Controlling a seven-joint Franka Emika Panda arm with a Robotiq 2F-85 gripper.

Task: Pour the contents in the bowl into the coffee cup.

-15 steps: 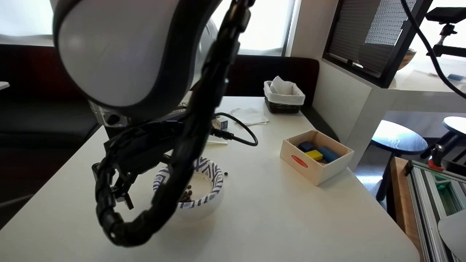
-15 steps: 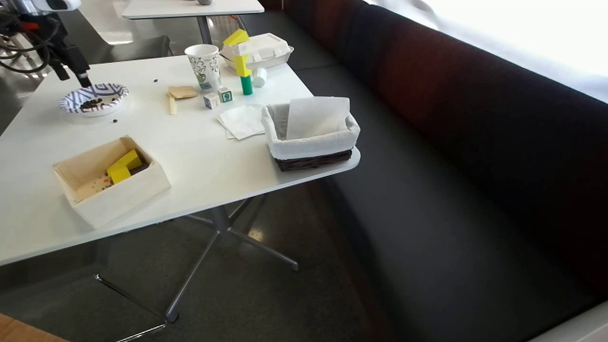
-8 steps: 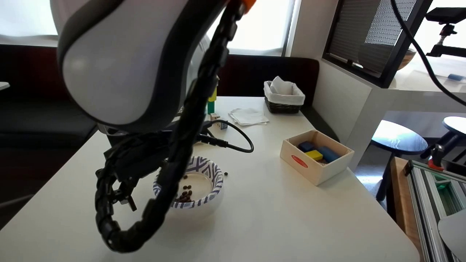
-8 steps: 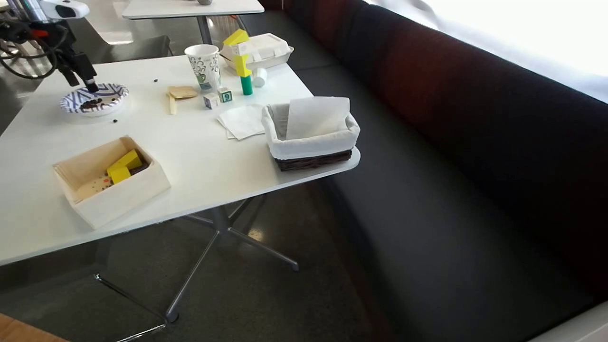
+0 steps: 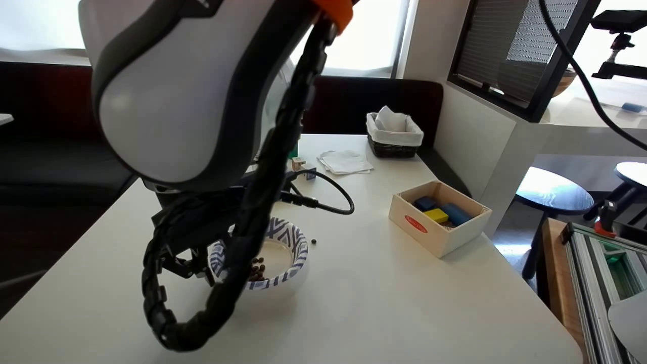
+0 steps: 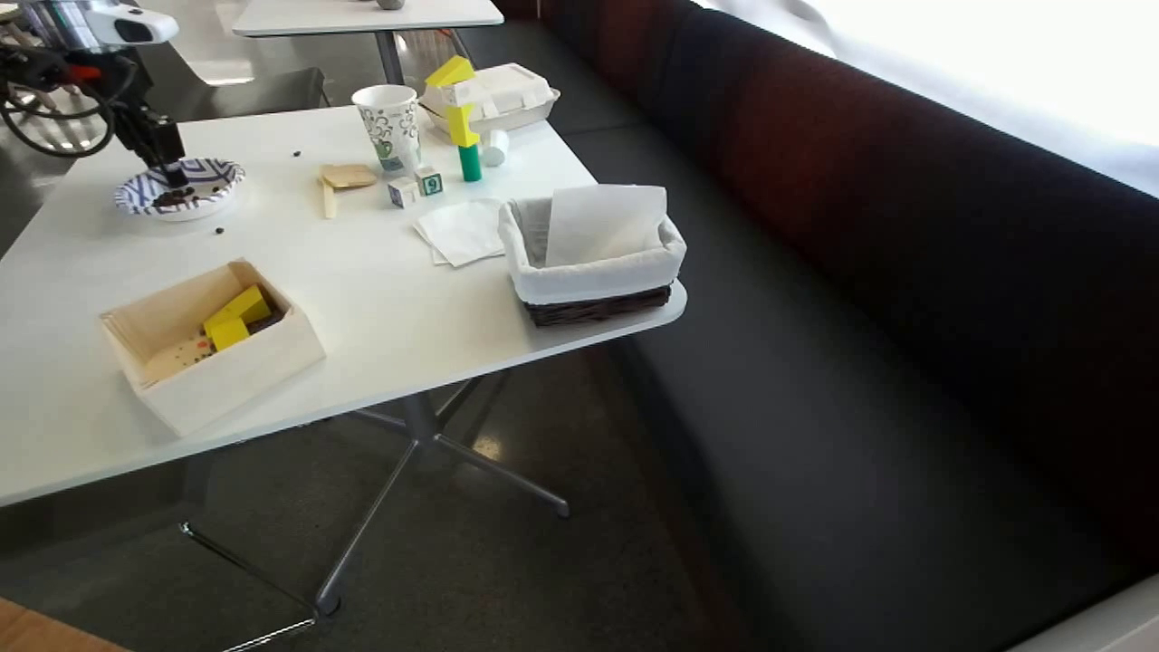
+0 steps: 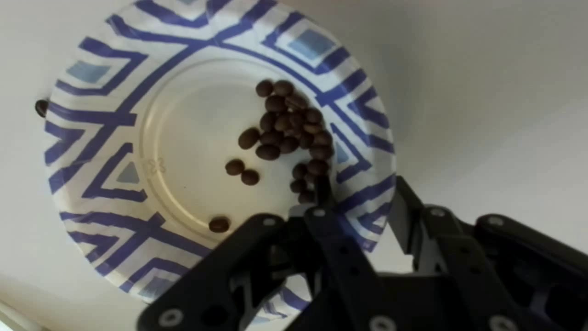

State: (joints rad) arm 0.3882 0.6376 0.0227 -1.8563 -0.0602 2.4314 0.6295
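On the white worktop (image 6: 389, 299), the striped bowl (image 7: 197, 124) holds brown beans (image 7: 283, 122); the gripper (image 7: 363, 195) straddles the bowl's rim, jaws parted, and the paper cup (image 6: 387, 127) stands upright, well apart from both.

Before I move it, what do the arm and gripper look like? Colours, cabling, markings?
Arm: rounded white shells, dark grey trim, orange band. Thick black segmented sleeve in a loop; thinner black cable. Near the wrist: silver section, red patch, white casing with a dark oval. Gripper: black, angular, pale round screw heads. No lettering readable on either.
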